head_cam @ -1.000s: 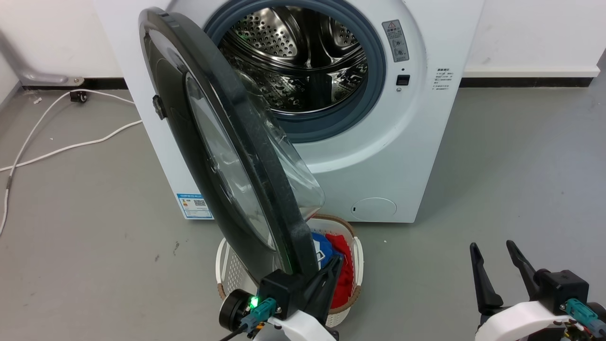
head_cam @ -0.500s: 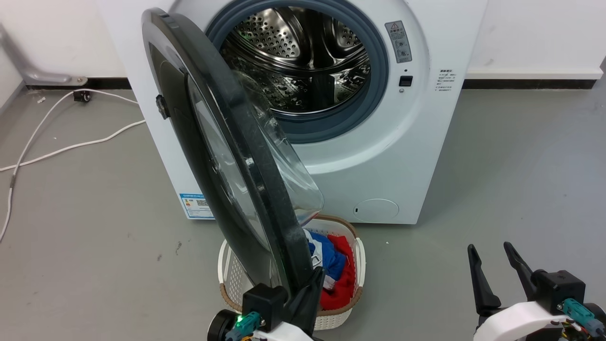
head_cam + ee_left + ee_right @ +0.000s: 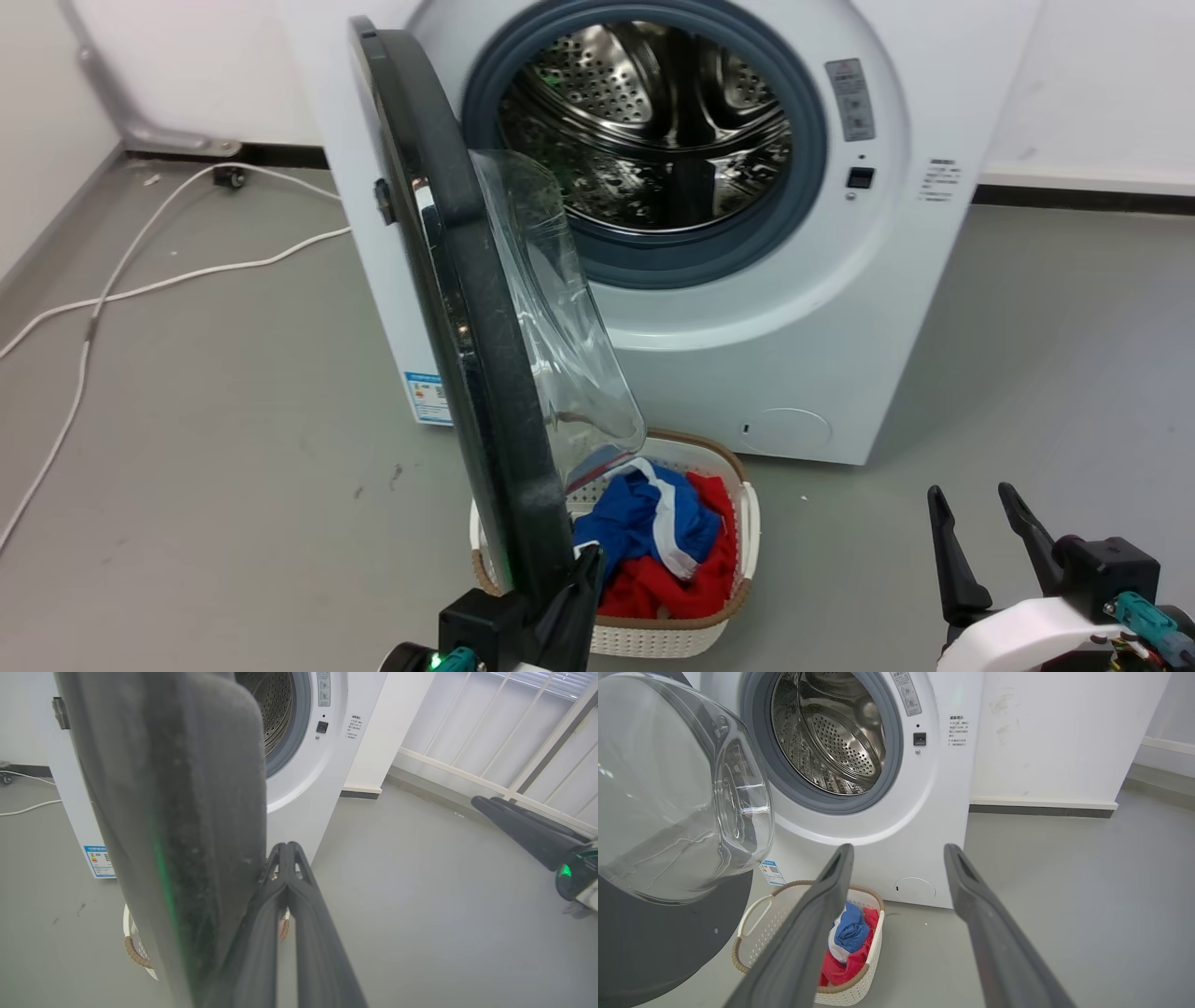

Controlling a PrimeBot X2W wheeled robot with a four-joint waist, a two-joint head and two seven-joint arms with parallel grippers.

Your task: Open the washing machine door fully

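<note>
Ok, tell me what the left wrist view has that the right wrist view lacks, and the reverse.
Left wrist view: the washing machine door edge-on, the shut left fingers beside its rim, a white cable on the floor. Right wrist view: the door's glass bowl, the small round flap, red and blue clothes, the open right fingers. Both: the washing machine, its blue label, the basket.
</note>
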